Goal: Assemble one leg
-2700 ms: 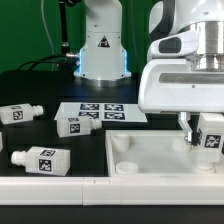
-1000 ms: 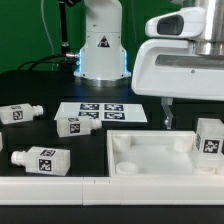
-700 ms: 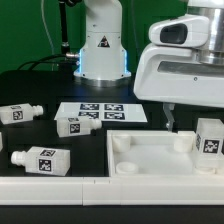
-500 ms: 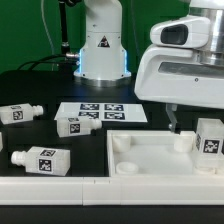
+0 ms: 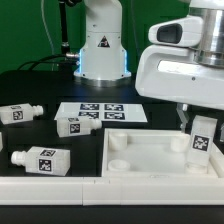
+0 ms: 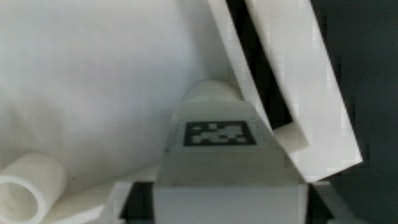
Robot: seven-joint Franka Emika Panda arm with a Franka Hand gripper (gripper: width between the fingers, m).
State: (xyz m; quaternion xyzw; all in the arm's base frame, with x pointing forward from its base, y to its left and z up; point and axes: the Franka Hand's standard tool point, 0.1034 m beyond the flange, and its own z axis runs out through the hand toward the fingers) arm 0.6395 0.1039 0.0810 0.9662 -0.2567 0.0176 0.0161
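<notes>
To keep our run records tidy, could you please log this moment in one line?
end effector: shut on leg | leg: standing in tray corner, exterior view's right | other legs: lying on table

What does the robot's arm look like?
Mostly white and rounded. Its base carries a black triangle sticker and glows blue low down, with black cables beside it. The tool is a chunky white block with dark fingers.

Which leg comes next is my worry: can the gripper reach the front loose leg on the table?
Probably yes: that leg lies by itself on bare table, with nothing over it.
</notes>
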